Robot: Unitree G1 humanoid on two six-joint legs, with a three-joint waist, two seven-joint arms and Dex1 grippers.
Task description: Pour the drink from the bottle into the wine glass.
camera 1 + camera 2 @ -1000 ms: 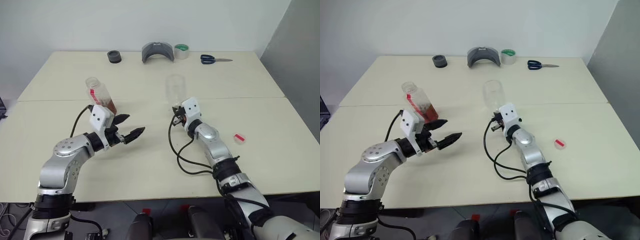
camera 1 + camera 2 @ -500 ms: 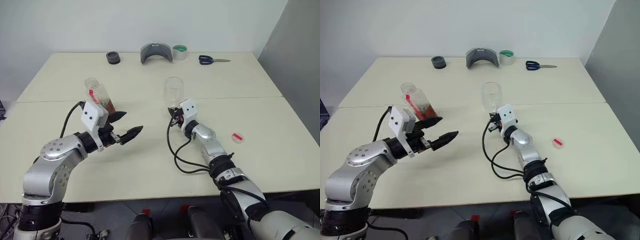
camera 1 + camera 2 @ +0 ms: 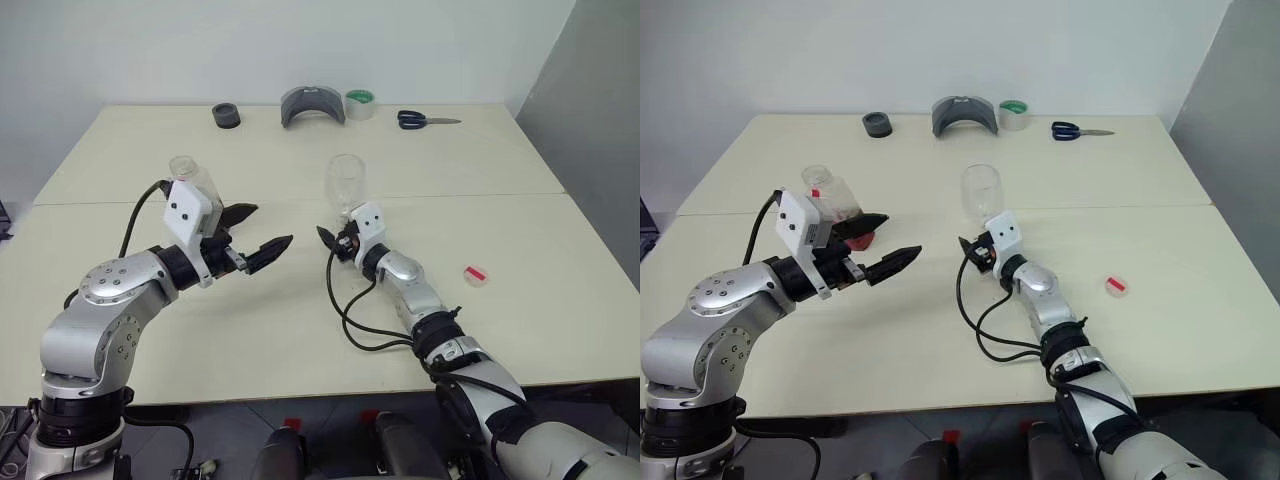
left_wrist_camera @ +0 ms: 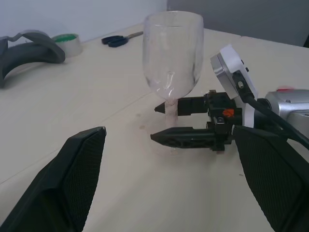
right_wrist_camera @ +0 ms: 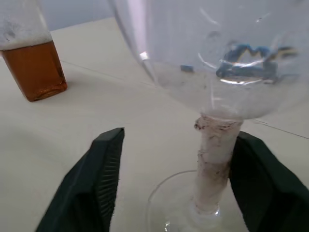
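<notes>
The light is bright and even. Shadows on the counter (image 3: 300, 300) are soft. Close up, the wine glass (image 5: 212, 72) looks blurry, with small shiny spots.

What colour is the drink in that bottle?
Amber-brown. The drink in the bottle shows best in the right wrist view.

Head stereo pair: high, facing forward and down over the table (image 3: 300, 300). Left wrist camera: low, looking between its fingers (image 4: 72, 179) toward the wine glass (image 4: 172, 58). Right wrist camera: very close at the glass stem. All share the glass.
</notes>
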